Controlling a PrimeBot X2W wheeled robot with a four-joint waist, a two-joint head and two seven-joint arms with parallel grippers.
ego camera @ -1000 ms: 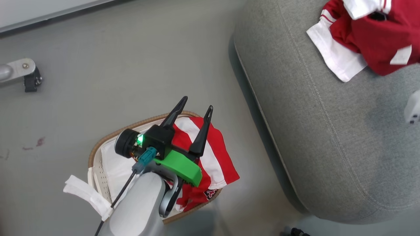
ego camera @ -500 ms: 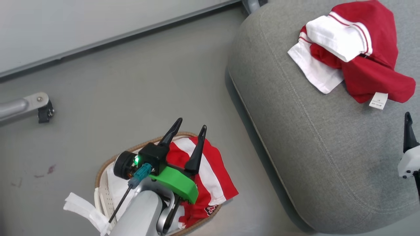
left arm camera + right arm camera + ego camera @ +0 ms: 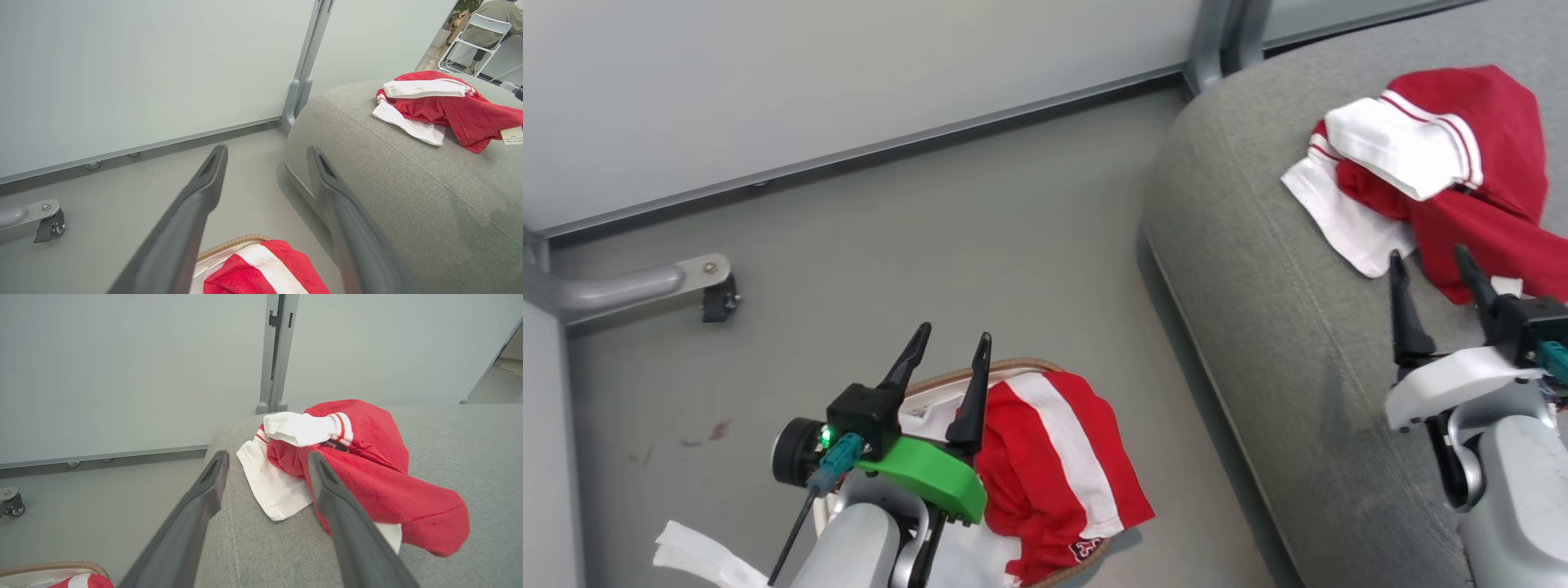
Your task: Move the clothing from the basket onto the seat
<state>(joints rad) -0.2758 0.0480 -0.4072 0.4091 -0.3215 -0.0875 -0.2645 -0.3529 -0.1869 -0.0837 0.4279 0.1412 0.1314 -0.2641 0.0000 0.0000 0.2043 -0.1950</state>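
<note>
One piece of the clothing, a red garment with red-striped white panels (image 3: 1462,188), lies crumpled on the grey seat (image 3: 1282,327). My right gripper (image 3: 1428,253) hovers open just in front of it, holding nothing. In the right wrist view the garment (image 3: 367,477) lies beyond the open right gripper (image 3: 267,457). A second red garment with a broad white stripe (image 3: 1045,465) spills over the basket (image 3: 1013,363) on the floor. My left gripper (image 3: 954,333) is open above the basket's far rim and empty. The left wrist view shows the left gripper (image 3: 266,151) over the striped garment (image 3: 265,273).
A grey wall panel with a metal post (image 3: 1217,41) runs behind the seat. To the left a castor leg (image 3: 645,282) reaches across the floor. A white tag hangs off my left arm's cable. Far off, a person sits on a white folding chair (image 3: 486,20).
The head camera has shifted. My right gripper has come into the head view, open and clear of the garment on the seat. My left gripper stays open over the basket.
</note>
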